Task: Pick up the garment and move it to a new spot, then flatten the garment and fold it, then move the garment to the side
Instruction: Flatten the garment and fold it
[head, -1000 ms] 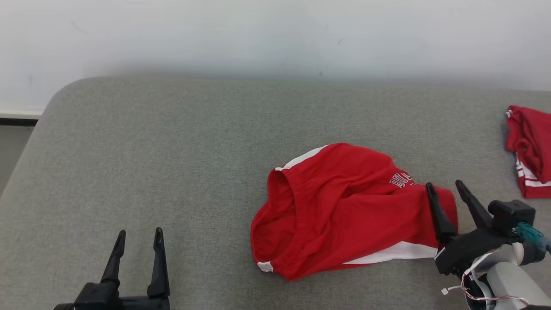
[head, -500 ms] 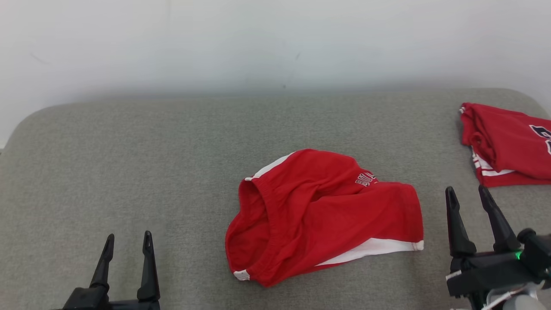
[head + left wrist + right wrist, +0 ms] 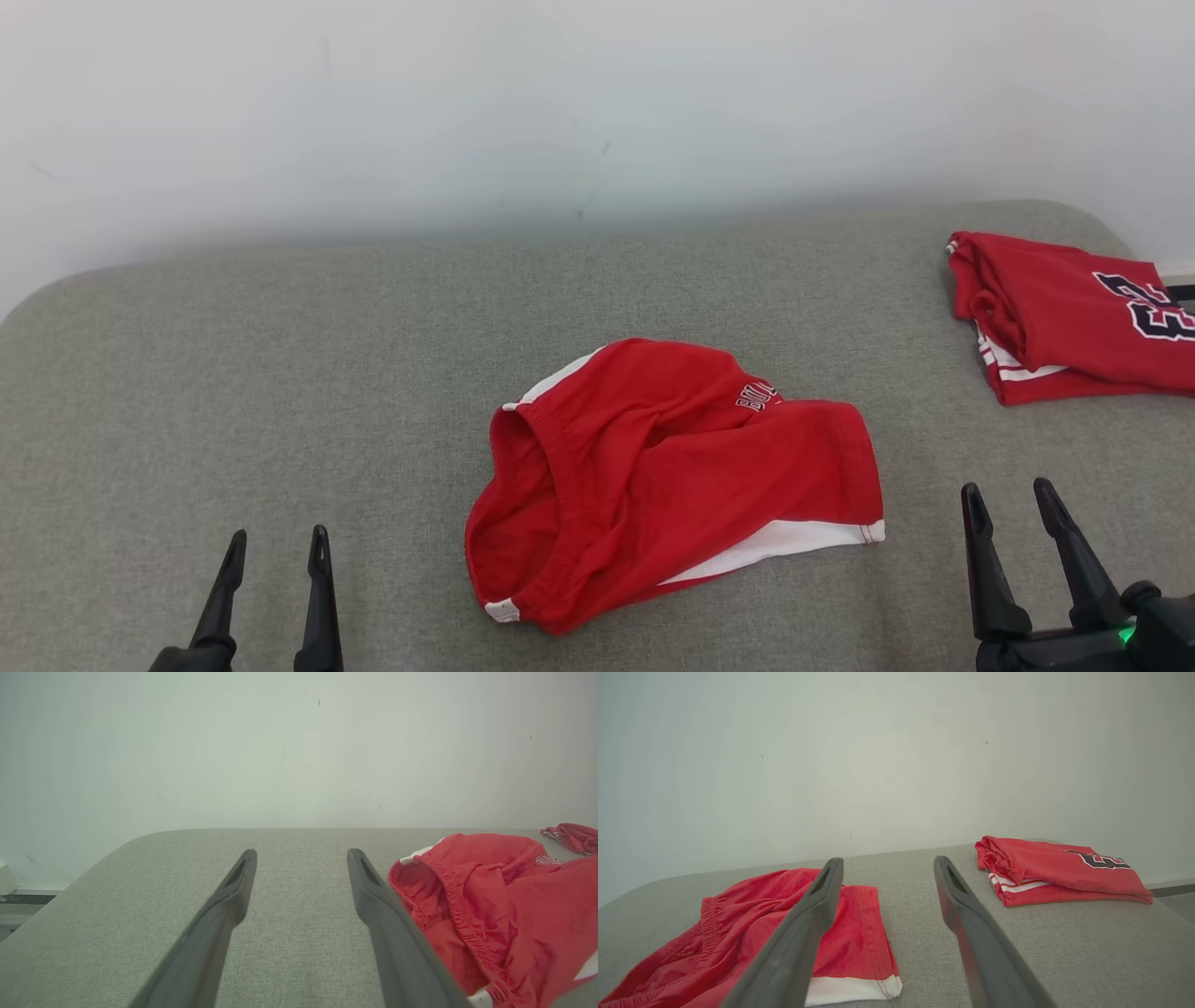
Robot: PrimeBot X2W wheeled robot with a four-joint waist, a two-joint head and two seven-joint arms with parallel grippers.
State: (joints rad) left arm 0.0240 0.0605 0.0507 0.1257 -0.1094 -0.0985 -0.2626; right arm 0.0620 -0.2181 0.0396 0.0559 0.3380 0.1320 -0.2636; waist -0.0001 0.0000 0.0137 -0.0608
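The garment [image 3: 672, 476], red shorts with white side stripes and white lettering, lies rumpled near the middle of the grey cushioned surface [image 3: 280, 373]. Its elastic waistband faces left. The shorts [image 3: 495, 905] sit to the right of my left fingers in the left wrist view, and the shorts [image 3: 859, 933] lie left of centre in the right wrist view. My left gripper [image 3: 273, 546] stands open at the lower left, empty and well clear of the cloth. My right gripper [image 3: 1008, 495] is open at the lower right, empty, a little right of the hem.
A folded red jersey [image 3: 1074, 317] with dark numerals lies at the far right edge of the surface; the jersey [image 3: 1055, 870] is right of my fingers in the right wrist view. A pale wall [image 3: 597, 112] rises behind. The cushion's rounded corner [image 3: 140, 844] is at the back left.
My right gripper has drawn back off the shorts' right hem, and now stands open beside them. The head camera swung right, bringing more of the jersey into view.
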